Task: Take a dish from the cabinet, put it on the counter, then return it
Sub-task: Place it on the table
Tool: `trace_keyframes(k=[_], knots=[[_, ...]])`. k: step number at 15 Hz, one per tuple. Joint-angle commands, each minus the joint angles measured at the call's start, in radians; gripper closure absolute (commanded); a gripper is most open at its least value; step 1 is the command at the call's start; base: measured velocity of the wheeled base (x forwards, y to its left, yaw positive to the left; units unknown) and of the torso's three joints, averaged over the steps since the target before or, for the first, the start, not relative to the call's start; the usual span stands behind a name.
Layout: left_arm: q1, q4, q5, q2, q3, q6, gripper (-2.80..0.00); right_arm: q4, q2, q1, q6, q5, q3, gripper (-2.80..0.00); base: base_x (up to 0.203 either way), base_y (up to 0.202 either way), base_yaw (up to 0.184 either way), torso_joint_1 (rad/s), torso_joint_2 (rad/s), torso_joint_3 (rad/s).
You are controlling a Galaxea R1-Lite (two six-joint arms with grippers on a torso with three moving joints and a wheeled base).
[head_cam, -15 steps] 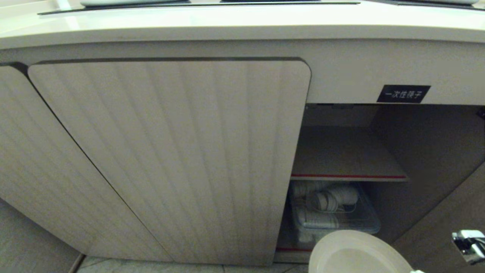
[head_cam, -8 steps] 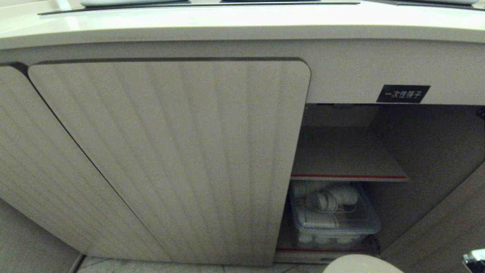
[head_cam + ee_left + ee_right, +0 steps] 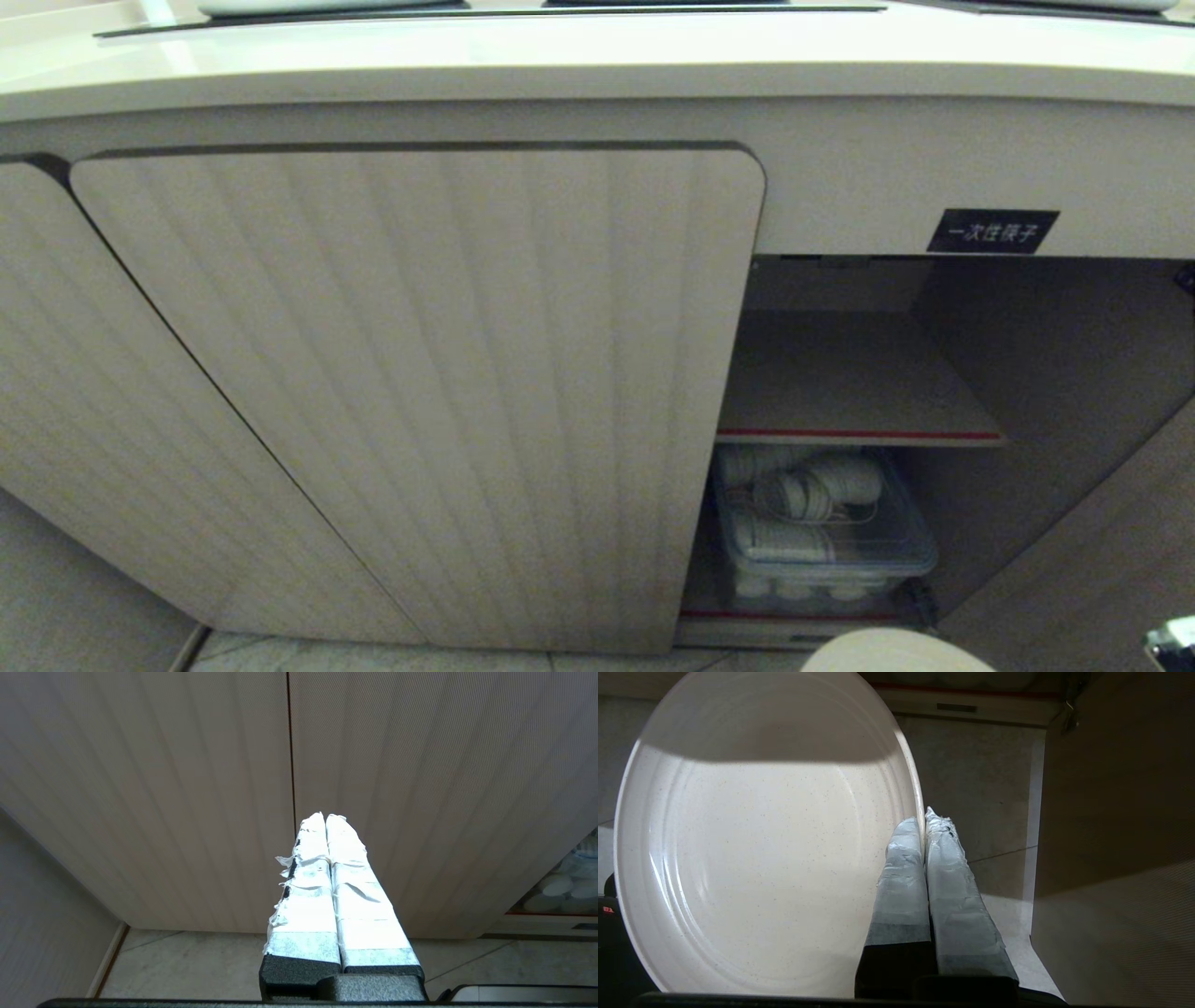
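The right tool [image 3: 923, 819] was pinched shut on the dish [image 3: 761, 849] by its rim, low before the open cabinet [image 3: 840, 373], seemingly so it could carry flat; the left tool [image 3: 325, 820] hung closed and empty.

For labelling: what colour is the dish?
Cream-white with fine specks, dish; clearest in the right wrist view.

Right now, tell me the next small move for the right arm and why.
Probably lift the dish toward the counter: the right gripper is pinched on its rim, already outside the open cabinet and low before it.
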Motion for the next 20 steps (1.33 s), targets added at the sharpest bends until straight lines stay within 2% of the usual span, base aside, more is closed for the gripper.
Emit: trace_keyframes(k=[1, 16, 18, 20], knots=[[0.0, 0.0, 0.0, 0.0, 0.0, 0.0, 0.0, -0.002, 0.009, 0.001, 0.002, 0.0, 0.0, 0.0, 0.0, 0.0, 0.0, 0.0, 0.0, 0.0], [0.0, 0.0, 0.0, 0.0, 0.0, 0.0, 0.0, -0.005, 0.034, 0.004, -0.005, 0.0, -0.002, 0.0, 0.0, 0.0, 0.0, 0.0, 0.0, 0.0], [0.0, 0.0, 0.0, 0.0, 0.0, 0.0, 0.0, -0.015, 0.04, 0.018, 0.005, 0.0, 0.0, 0.0, 0.0, 0.0, 0.0, 0.0, 0.0, 0.0], [0.0, 0.0, 0.0, 0.0, 0.0, 0.0, 0.0, -0.022, 0.044, 0.038, 0.065, 0.0, -0.011, 0.0, 0.0, 0.0, 0.0, 0.0, 0.0, 0.0]])
